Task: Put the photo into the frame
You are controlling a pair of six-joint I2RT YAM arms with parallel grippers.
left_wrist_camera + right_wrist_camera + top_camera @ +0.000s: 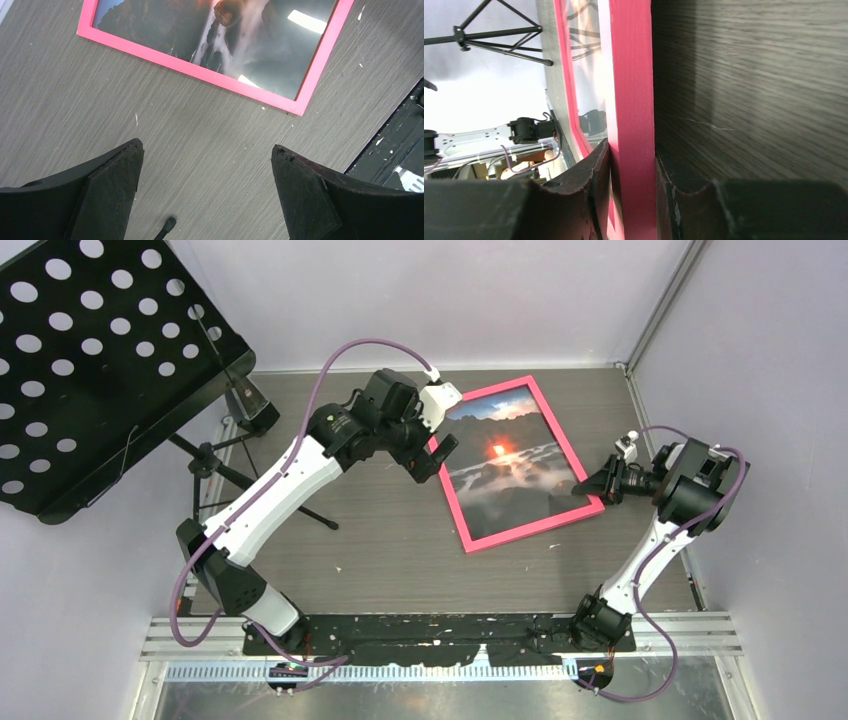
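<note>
The pink frame (530,532) lies face up on the table with the sunset photo (505,455) showing inside it behind glass. My right gripper (592,485) is shut on the frame's near right corner. In the right wrist view both fingers (594,175) press on the pink edge (631,90), with the gripper (631,156) around it. My left gripper (440,455) is open and empty, hovering just off the frame's left edge. In the left wrist view the gripper (207,150) is over bare table, with the frame (200,74) and photo (165,25) ahead of it.
A black perforated music stand (90,370) stands at the far left, its tripod legs (250,480) spreading over the table under my left arm. One leg tip (169,224) shows between the left fingers. A metal rail (440,635) runs along the near edge.
</note>
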